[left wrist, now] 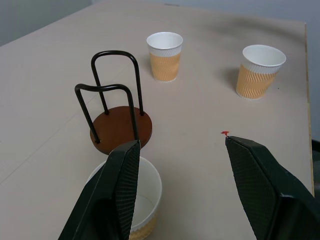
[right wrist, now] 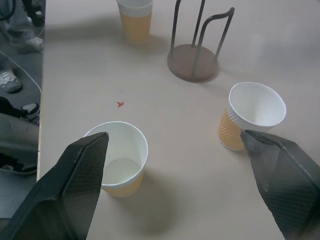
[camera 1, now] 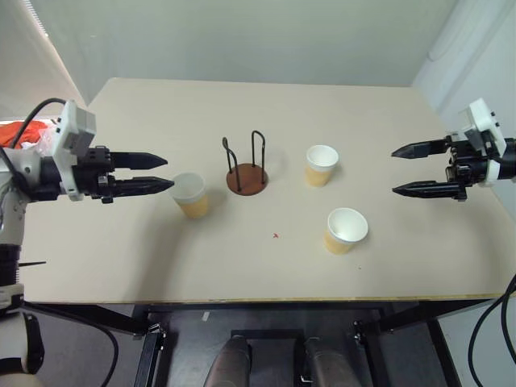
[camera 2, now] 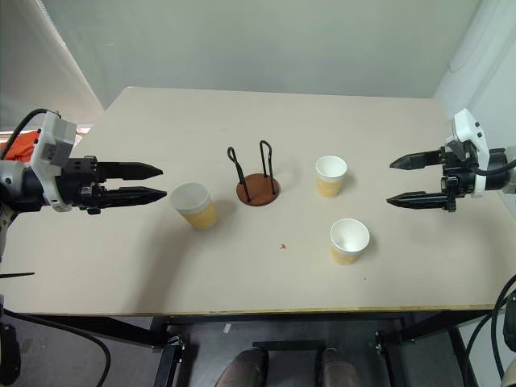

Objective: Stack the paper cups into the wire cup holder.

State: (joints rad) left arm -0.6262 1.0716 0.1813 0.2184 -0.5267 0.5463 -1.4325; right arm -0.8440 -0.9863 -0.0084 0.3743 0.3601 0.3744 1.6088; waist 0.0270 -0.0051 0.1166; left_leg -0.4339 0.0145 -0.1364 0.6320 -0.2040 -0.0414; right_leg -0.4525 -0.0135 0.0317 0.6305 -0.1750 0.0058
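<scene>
The right wrist view shows shoes on the floor beside the table [camera 1: 145, 266]. The wire cup holder [camera 1: 247, 168] stands mid-table, loops pointing straight up. Three paper cups [camera 1: 190, 194] [camera 1: 321, 165] [camera 1: 345, 230] stand upright at its 8, 3 and 4 o'clock. The left gripper [camera 1: 161, 172] and the right gripper [camera 1: 398, 170] have their fingers spread, holding nothing.

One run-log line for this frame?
left gripper open, empty | right gripper open, empty | wire cup holder empty | three paper cups upright on table

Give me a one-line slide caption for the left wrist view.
Open left gripper hovers above the nearest paper cup, facing the empty wire cup holder.
</scene>
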